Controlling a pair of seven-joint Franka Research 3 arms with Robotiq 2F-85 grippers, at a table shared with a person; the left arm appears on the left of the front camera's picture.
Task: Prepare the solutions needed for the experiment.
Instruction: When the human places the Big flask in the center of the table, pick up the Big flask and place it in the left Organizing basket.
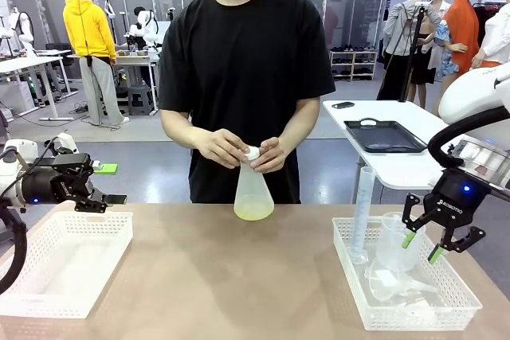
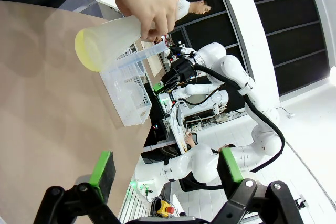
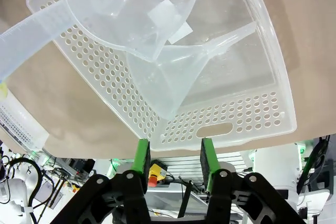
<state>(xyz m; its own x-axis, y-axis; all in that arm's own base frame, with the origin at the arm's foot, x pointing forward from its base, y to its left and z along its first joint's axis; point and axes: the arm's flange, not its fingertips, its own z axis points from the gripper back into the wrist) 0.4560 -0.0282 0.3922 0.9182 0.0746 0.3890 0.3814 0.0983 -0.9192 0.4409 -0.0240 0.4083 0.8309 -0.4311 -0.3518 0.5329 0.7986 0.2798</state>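
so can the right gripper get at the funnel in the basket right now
Probably yes: the right gripper hangs open above the basket, with the funnel lying exposed below it; only the beaker overlaps its wide end.

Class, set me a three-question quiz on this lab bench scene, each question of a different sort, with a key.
1. Who holds the flask of solutions? A the person's hands; B a clamp stand; C nobody.
2. True or false: the right end effector is open, gripping nothing.
3. Name one item in the right basket.
Key: 1 A; 2 true; 3 funnel, beaker or measuring cylinder.
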